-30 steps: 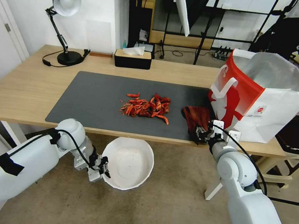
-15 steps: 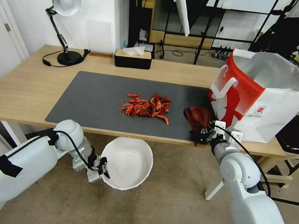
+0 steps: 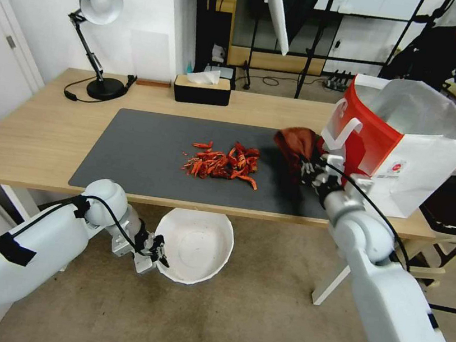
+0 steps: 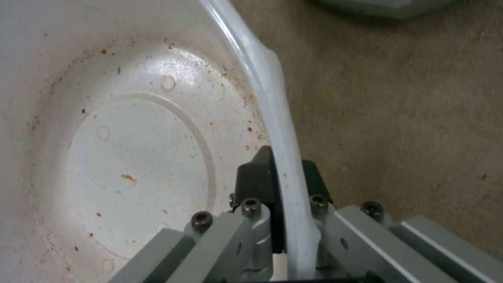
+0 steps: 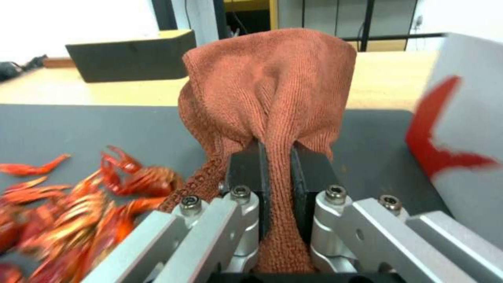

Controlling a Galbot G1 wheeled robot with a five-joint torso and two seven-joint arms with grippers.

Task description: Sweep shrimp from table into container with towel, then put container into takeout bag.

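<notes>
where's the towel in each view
Head view: the towel hangs bunched from the right gripper, over the mat between the shrimp and the bag.
Left wrist view: not in it.
Right wrist view: the towel is pinched between the fingers, centre.
Shared landmark: the shrimp.

Head view: high, facing forward-down over the long light wood table [image 3: 34,144]. Wrist views: close behind each claw, facing fingertips.

A wooden table [image 3: 35,132] carries a grey mat [image 3: 145,154] heaped with shrimp [image 3: 222,163], a bag [image 3: 396,143] at its right end, a lamp [image 3: 95,50] and tissue box [image 3: 202,89] behind.
</notes>
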